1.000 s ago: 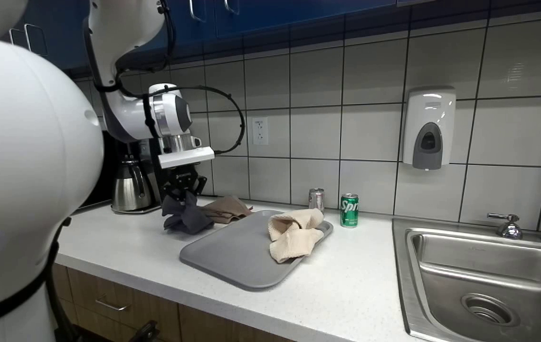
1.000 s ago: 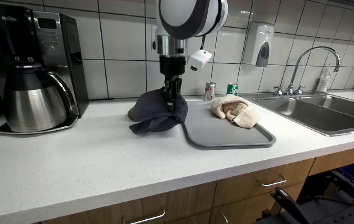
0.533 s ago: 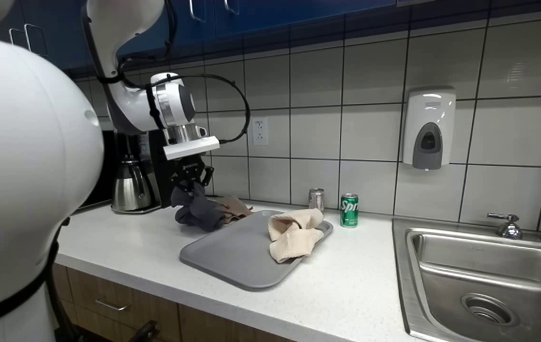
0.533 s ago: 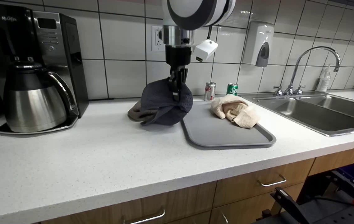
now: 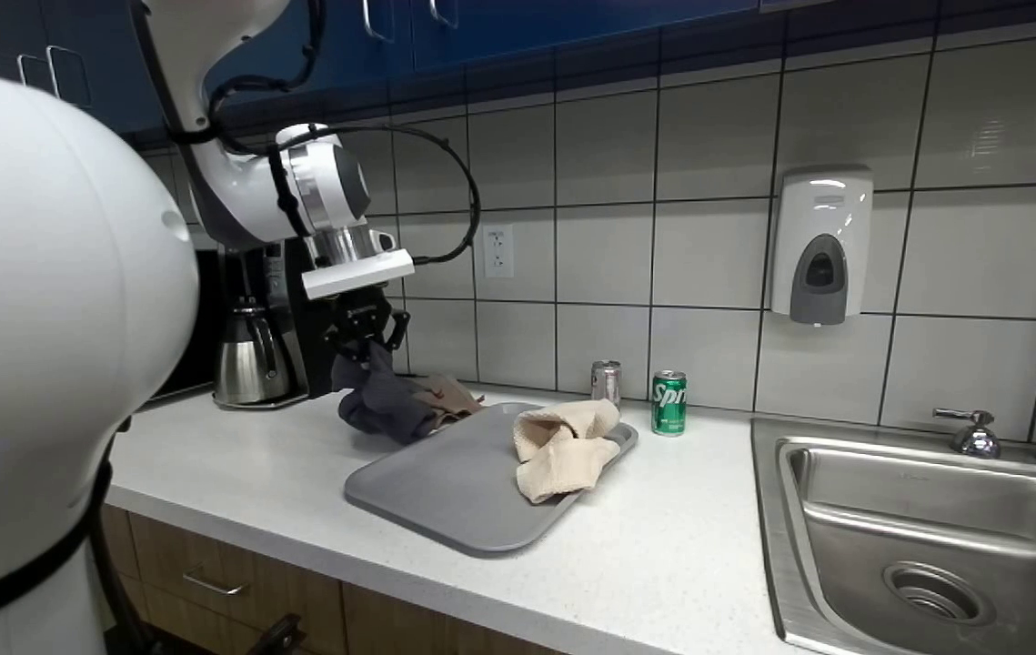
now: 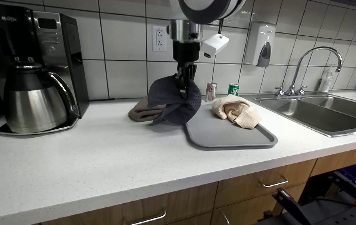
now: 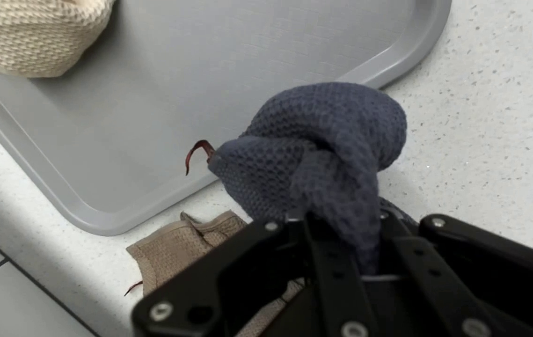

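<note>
My gripper [image 6: 184, 89] is shut on a dark blue-grey cloth [image 6: 173, 107], and in the wrist view a bunched fold of that cloth [image 7: 327, 121] rises from between the fingers. In both exterior views the cloth hangs below the gripper [image 5: 370, 347], beside the near-left edge of a grey tray [image 5: 445, 491]. Partly behind it a brown cloth [image 6: 146, 111] lies on the counter; the wrist view shows this brown cloth [image 7: 177, 248] next to the tray's corner. A crumpled beige cloth [image 5: 568, 455] rests on the tray's far side. The fingertips are largely covered by fabric.
Behind the tray stand a silver can [image 6: 211, 91] and a green can [image 5: 668, 403] near the tiled wall. A coffee maker with a steel carafe [image 6: 35, 100] is at one end of the counter, a sink [image 5: 936, 473] at the other. A soap dispenser [image 5: 822, 246] hangs on the wall.
My gripper has risen and shifted toward the tray, carrying the dark cloth up with it. More of the brown cloth now shows. The tray, beige cloth and cans stay put.
</note>
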`<act>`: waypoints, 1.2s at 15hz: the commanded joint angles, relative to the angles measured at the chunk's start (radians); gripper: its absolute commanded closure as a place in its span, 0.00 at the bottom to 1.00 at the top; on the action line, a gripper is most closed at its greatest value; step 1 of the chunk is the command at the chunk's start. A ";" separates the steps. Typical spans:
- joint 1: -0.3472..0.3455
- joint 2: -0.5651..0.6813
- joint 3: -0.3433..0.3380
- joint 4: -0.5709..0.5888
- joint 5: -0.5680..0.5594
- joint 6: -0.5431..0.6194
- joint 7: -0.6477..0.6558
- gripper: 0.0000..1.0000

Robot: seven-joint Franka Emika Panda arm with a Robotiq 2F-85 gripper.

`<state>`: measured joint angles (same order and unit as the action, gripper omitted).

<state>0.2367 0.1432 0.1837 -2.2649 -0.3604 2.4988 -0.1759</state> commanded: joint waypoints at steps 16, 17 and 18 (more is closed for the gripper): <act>-0.115 -0.349 -0.071 -0.376 -0.017 0.008 0.048 0.97; -0.121 -0.355 -0.075 -0.383 -0.016 0.008 0.047 0.97; -0.129 -0.354 -0.078 -0.389 -0.024 0.008 0.055 0.97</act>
<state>0.1360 -0.1625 0.1054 -2.6074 -0.3602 2.4987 -0.1569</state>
